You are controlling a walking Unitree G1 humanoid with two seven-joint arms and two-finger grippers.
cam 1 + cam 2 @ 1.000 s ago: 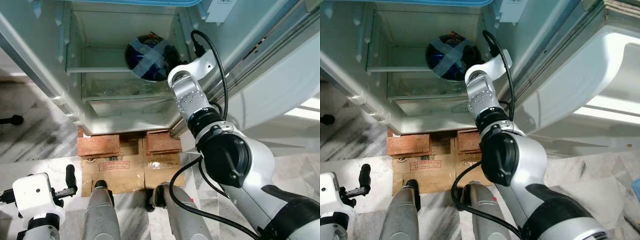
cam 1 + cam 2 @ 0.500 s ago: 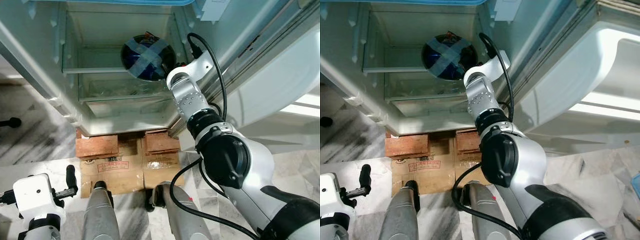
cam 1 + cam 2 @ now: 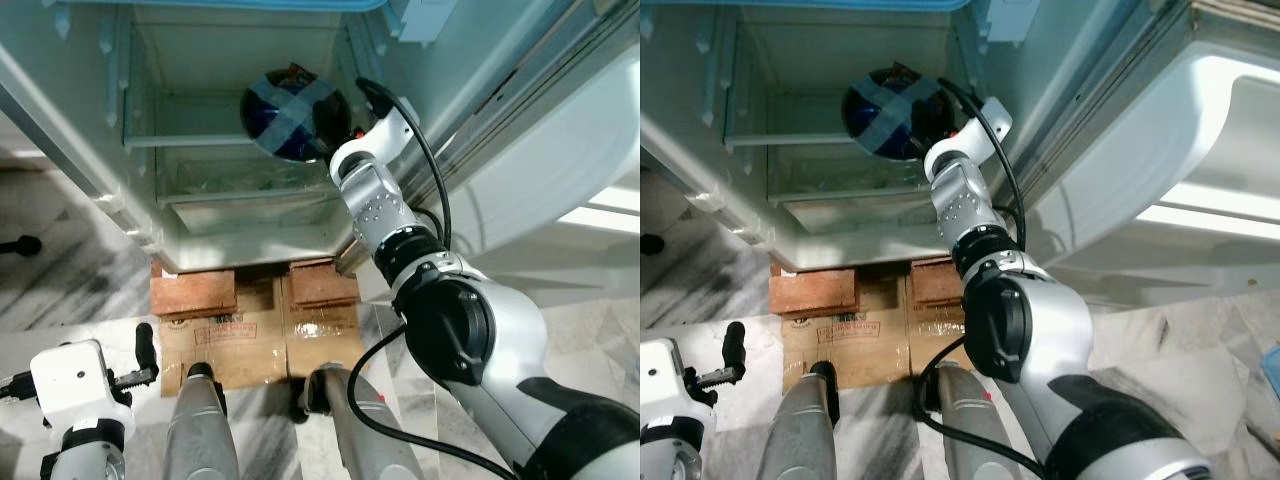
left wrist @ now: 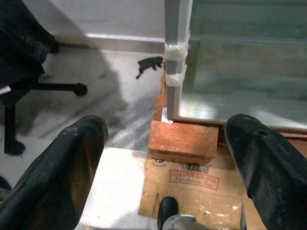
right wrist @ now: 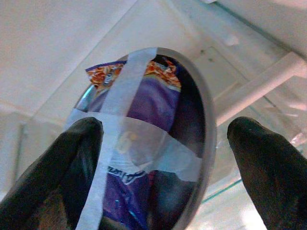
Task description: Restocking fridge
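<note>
Fridge, white with its door swung open [image 3: 250, 230], stands on two reddish-brown bricks [image 3: 195, 292] and on flattened brown cardboard [image 3: 262, 335] over the grey marble floor [image 3: 60, 220]. Inside, a clear glass shelf [image 3: 200, 140] crosses the compartment, and a transparent drawer [image 3: 250, 185] sits under it. The right silver arm [image 3: 450, 320] reaches into the fridge near the right wall. At the right end of the shelf rests a round dark-blue bowl crossed with grey tape [image 3: 295, 115], with a purple and orange snack packet inside it [image 5: 144, 120]. The right gripper [image 5: 163, 158] has its black fingers [image 5: 259, 163] spread wide, one on each side of the bowl; I cannot tell if they touch it. The left gripper [image 4: 168, 182] hangs low over the floor by the fridge's front left corner, its fingers [image 4: 72, 163] also spread apart and holding nothing. A black chair base with a wheel [image 4: 53, 88] stands on the floor further to the left.
</note>
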